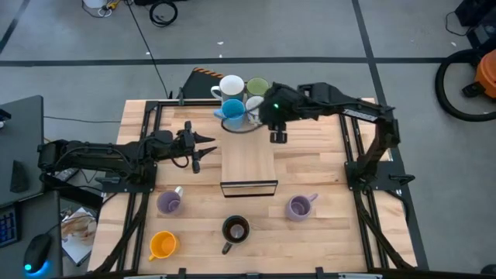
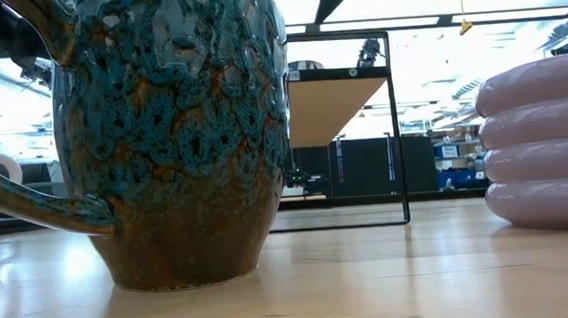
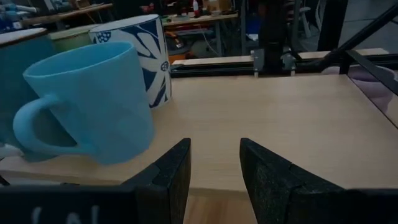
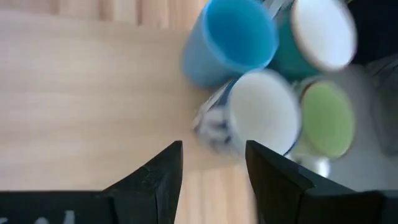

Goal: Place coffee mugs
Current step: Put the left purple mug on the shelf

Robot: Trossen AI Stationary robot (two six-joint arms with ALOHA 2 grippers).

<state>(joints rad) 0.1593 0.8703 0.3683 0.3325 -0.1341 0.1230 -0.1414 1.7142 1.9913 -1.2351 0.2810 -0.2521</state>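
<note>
Four coffee mugs bunched at the far edge of the surface (image 1: 310,167): white mug (image 1: 230,85), green mug (image 1: 257,86), light blue mug (image 1: 233,111), blue-patterned white mug (image 4: 261,118). They sit at the far end of the wooden board (image 1: 248,163), close together, some likely touching. Four more near the front edge, well apart: two lilac mugs (image 1: 169,202) (image 1: 298,207), orange mug (image 1: 162,245), dark glazed mug (image 1: 235,229). Right gripper (image 1: 277,136) hovers just beside the cluster, jaws spread, empty. Left gripper (image 1: 203,149) waits at the board's left, jaws spread, empty. Mugs look stiff glazed ceramic, probably slippery, moderately heavy, chip-prone. Best hold likely on the rim wall or handle; tight cluster risks knocking neighbours.
</note>
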